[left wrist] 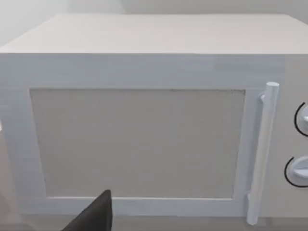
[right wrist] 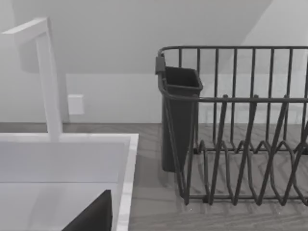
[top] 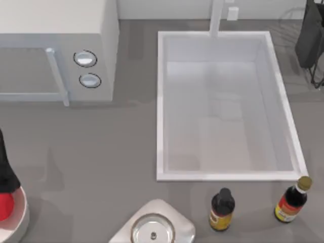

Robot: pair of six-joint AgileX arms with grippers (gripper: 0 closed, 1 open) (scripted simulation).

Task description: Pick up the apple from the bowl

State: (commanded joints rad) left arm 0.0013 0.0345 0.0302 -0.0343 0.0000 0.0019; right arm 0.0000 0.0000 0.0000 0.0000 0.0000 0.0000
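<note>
The left gripper points forward past the apple in the bowl; its opening I cannot tell.

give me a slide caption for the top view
Top view: left arm by the red apple in the white bowl at the table's left edge, sink and two sauce bottles to the right.

Even, diffuse light is seen throughout; no glare is recorded. Soft shadows are cast on the grey matte countertop below the white boxy microwave and beside the two dark red-labelled sauce bottles. The white rectangular sink basin is shaded faintly (inner walls only). No edge distortion is noted.
</note>
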